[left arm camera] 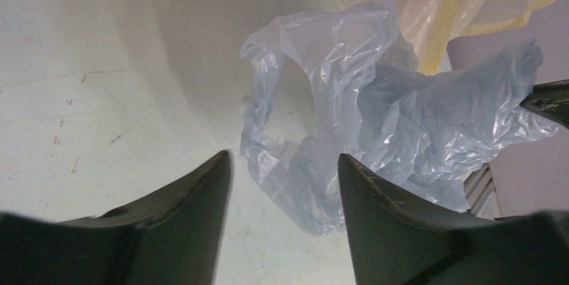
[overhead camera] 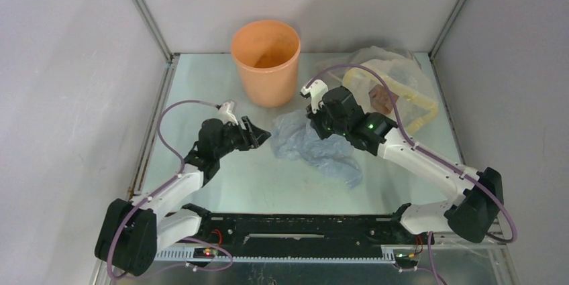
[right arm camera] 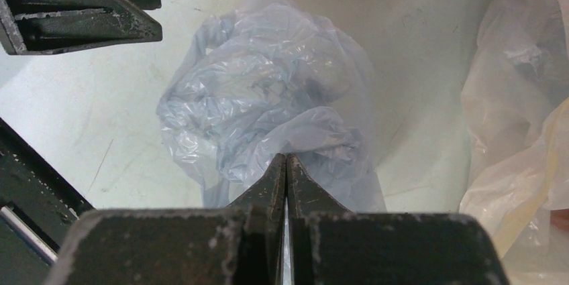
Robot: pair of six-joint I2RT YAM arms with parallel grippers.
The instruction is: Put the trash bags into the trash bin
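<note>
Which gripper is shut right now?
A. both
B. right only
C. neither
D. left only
B. In the right wrist view the right gripper has its fingers pressed together, pinching a fold of the pale blue trash bag. The left gripper stands spread wide, with the bag ahead of it and nothing between its fingers.

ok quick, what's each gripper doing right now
left gripper: open, jaws spread, holding nothing.
right gripper: closed, jaws pinched on a fold of the trash bag.
</note>
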